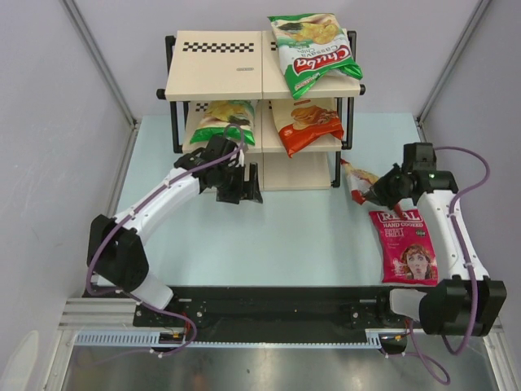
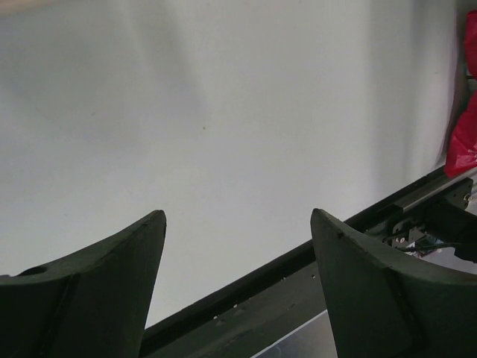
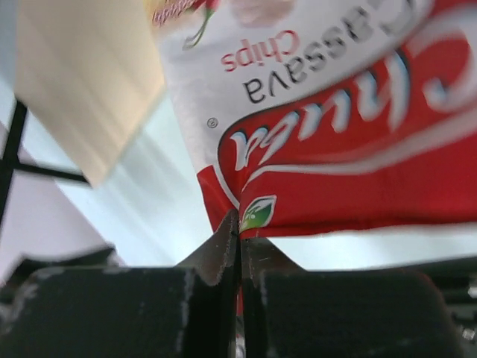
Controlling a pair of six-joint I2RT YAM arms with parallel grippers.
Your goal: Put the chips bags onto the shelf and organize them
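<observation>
Right gripper [image 3: 238,224] is clamped tight on the red-and-white Chuba bag [image 3: 335,134], just beside the shelf [image 1: 220,61]!
Only the bag's edge seam is nipped, so it could slip free or snag the frame post. Left gripper [image 2: 238,216] gapes empty, and the magenta bag [image 1: 404,247] lies on the table [image 1: 285,236]. The bottom tier is mostly hidden under the upper boards.

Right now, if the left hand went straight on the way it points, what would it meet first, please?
Probably the table: the open left hand frames only its pale surface, the black rail lying farther on. Depth is unclear.
</observation>
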